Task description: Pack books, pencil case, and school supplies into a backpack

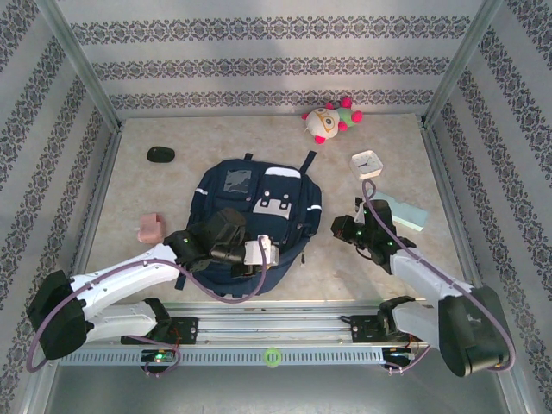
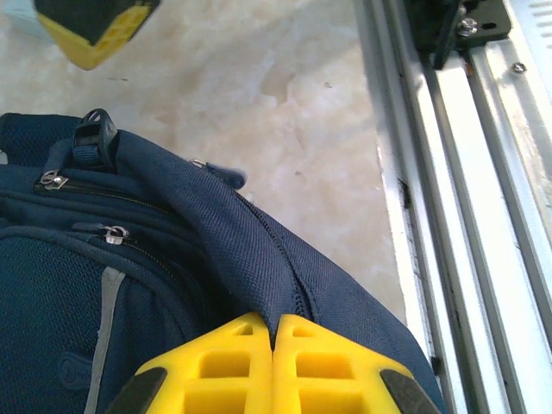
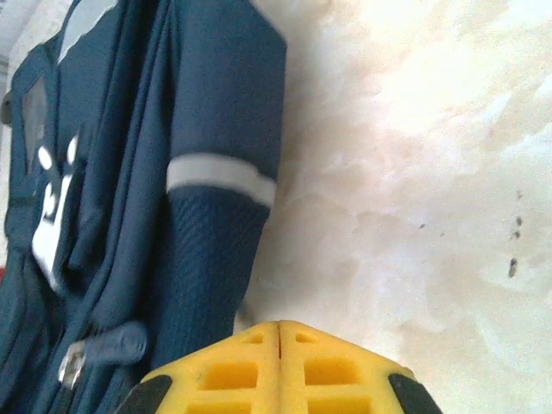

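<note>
The navy backpack (image 1: 254, 203) lies flat in the middle of the table, its white patches facing up. My left gripper (image 1: 261, 253) sits over its near edge. In the left wrist view the yellow fingers (image 2: 274, 326) are shut, pinching a ridge of backpack (image 2: 172, 250) fabric beside a zipper seam. My right gripper (image 1: 343, 229) is just right of the bag, shut and holding nothing (image 3: 279, 328), with the backpack's side (image 3: 207, 259) next to it. The mint-green pencil case (image 1: 405, 213) lies behind the right arm. A pink block (image 1: 151, 228) rests left of the bag. The books are out of view.
A white square clock (image 1: 367, 161) and a plush toy (image 1: 330, 119) stand at the back right. A black oval object (image 1: 160, 154) sits at the back left. The metal rail (image 1: 276, 332) runs along the near edge, close to the bag (image 2: 466, 216). Patterned walls enclose the table.
</note>
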You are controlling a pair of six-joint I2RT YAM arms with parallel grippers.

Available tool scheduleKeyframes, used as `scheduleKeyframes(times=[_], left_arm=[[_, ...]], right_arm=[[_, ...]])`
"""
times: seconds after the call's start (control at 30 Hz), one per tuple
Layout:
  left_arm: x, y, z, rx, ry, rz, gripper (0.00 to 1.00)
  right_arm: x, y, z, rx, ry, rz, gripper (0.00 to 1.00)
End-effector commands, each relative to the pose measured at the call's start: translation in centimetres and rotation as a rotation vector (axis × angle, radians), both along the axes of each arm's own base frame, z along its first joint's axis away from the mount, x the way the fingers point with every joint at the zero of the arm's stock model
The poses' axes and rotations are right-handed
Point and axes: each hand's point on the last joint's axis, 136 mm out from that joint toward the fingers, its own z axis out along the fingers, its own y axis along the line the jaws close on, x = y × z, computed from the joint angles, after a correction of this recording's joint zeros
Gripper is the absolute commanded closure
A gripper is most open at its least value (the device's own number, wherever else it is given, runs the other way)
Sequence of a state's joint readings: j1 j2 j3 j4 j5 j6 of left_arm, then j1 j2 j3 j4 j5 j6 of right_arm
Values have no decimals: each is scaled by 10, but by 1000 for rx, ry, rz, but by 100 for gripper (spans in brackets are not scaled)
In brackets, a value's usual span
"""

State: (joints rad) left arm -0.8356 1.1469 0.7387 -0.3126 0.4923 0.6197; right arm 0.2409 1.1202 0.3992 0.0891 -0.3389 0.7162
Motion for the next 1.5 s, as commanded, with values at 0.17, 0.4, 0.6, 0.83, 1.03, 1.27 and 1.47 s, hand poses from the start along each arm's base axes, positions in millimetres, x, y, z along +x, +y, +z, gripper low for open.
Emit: scheduleKeyframes(times=[0.17,0.4,0.6,0.83,1.03,1.27,1.47], left_arm=[[14,-8,31,-146,32,75,100],[30,1,68,-310,72,154,100],[37,18,86,-330,63,166,100],[39,26,96,-351,63,165,100],[40,25,95,-354,65,154,100],[38,23,94,-364,70,137,100],[39,21,94,-370,75,132,100]], right_arm=[[0,43,41,11,-177,248,88],[-69,90,42,-180,-552,651,60],[-81,88,40,-253,-704,710,56],[-85,103,33,-207,-685,801,51],[-78,118,38,-199,-718,839,48],[-61,129,45,-206,-757,827,48],[-61,144,50,-133,-777,884,64]])
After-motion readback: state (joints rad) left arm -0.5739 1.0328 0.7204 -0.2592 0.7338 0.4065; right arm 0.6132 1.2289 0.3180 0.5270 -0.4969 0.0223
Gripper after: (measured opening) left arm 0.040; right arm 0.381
